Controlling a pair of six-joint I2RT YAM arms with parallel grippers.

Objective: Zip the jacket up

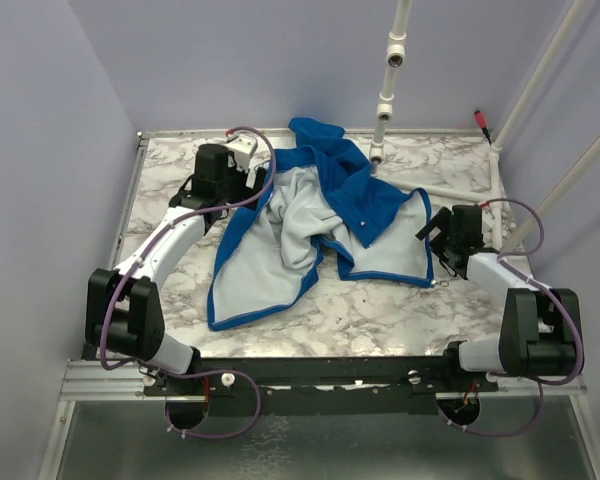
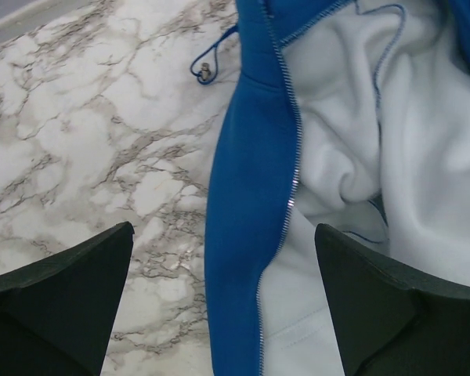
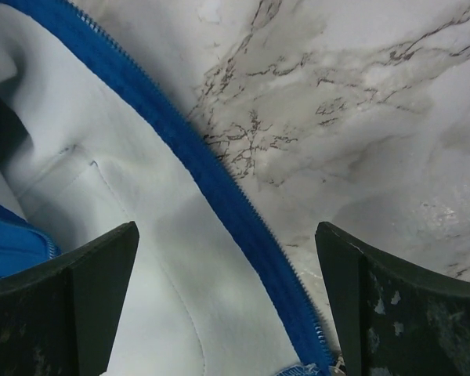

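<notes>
Between the spread left pincer (image 2: 223,229) and spread right pincer (image 3: 226,225) lies the jacket (image 1: 280,250).

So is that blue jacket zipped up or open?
Open. The jacket lies crumpled, pale lining up; the two halves of its zipper lie far apart.

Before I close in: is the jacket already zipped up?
No, the jacket lies spread open with its pale inside facing up and its front edges apart.

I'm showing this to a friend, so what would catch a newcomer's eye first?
A crumpled royal-blue fabric jacket, lying open with its pale grey lining up, fills the middle of the marble-patterned table. The black left gripper and right gripper flank it, jaws open, each above a zipper edge.
</notes>
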